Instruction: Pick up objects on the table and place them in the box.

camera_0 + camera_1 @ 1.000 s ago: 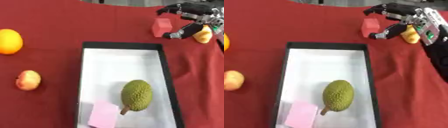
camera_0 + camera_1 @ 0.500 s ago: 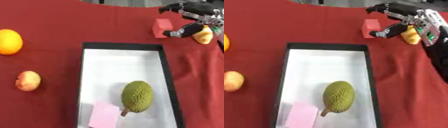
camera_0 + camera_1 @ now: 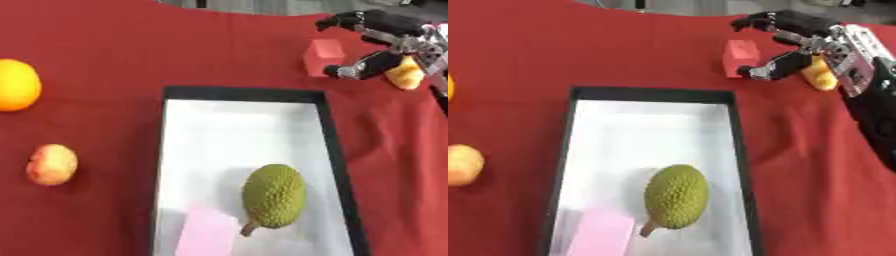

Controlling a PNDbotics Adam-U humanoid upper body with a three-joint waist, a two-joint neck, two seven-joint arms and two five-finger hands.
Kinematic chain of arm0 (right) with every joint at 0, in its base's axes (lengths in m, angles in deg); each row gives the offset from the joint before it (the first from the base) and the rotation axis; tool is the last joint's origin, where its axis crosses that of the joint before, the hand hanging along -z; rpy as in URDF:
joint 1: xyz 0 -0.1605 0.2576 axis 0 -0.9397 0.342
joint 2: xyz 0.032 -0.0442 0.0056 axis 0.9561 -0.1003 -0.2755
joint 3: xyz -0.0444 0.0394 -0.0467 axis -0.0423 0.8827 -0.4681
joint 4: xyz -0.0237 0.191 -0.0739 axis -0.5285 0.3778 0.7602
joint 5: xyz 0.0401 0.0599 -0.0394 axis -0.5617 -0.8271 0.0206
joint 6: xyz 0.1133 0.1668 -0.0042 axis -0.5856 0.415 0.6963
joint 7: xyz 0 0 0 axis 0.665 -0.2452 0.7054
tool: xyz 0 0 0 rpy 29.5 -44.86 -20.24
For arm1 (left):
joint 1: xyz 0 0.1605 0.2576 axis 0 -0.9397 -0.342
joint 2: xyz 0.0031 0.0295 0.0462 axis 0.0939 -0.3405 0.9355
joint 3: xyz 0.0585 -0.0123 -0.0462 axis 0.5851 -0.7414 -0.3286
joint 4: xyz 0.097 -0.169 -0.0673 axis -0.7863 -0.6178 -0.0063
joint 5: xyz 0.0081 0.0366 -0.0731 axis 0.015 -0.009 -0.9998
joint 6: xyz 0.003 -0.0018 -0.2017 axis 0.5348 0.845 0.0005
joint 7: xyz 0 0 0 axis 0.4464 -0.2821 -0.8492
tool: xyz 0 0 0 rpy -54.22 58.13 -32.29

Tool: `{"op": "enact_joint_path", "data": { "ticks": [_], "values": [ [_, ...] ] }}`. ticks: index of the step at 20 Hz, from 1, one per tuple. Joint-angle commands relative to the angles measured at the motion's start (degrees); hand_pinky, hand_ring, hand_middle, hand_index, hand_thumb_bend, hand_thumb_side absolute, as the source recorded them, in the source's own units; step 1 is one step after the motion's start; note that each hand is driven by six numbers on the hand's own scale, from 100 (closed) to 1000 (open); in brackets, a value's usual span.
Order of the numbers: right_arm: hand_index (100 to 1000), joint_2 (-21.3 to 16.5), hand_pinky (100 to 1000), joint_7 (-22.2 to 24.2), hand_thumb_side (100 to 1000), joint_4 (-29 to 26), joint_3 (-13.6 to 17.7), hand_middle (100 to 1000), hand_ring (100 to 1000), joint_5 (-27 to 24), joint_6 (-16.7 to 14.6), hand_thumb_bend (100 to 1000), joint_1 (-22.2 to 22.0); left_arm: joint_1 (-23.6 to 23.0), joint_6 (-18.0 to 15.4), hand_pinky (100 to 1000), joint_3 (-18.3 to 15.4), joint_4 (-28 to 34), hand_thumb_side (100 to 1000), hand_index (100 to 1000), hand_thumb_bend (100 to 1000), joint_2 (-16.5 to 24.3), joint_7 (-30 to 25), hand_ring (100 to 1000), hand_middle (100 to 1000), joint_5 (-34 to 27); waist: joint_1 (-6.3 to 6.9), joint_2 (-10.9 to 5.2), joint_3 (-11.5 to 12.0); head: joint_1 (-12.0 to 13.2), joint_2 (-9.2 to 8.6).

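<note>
While right hand (image 3: 798, 42) gapes empty beside pink block (image 3: 739, 56), yellow fruit (image 3: 819, 74) sits behind.

Light was bright and even, with only faint shadows. The box's (image 3: 332, 150) white floor glared, washed out toward 12 o'clock. Both views were soft all over, and the right hand (image 3: 794, 47) at 1 o'clock was smeared by blur.

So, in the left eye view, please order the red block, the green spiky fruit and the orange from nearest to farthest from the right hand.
From the right hand:
1. Red block, just beside its fingers, on their left.
2. Green spiky fruit, inside the box, near side.
3. Orange, at the left edge.
</note>
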Motion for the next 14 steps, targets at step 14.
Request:
{"op": "enact_joint_path", "data": {
  "ticks": [14],
  "values": [
    [989,-3.48,936,-2.13,725,0.91,1.48,845,916,1.68,0.5,415,-0.43,1.47,0.08,750,0.47,0.55,680,757,100,0.55,-0.64,784,650,-0.39,-0.32,-0.28,0.99,-0.9,-1.56]
  ]
}}
